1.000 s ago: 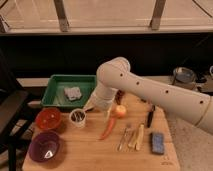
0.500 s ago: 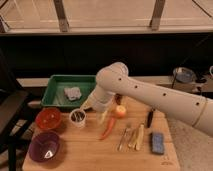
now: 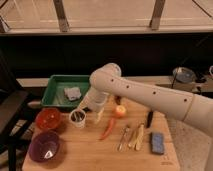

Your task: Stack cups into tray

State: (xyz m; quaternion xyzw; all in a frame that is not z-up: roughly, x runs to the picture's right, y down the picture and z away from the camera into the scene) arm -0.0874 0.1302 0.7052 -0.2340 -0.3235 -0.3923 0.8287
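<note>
Since a second ago the arm has sunk a little and drifted left; the cup [image 3: 77,117] has not budged. On the camera view I see the gripper [image 3: 95,115] well above the wooden table [image 3: 90,156]. The cup stands just beside it, to picture-left. The gripper holds nothing. The green tray [image 3: 52,83] lies just behind it.

No text or label can be read, neither on the gripper [image 3: 95,114] beside the cup [image 3: 77,118] nor elsewhere.
</note>
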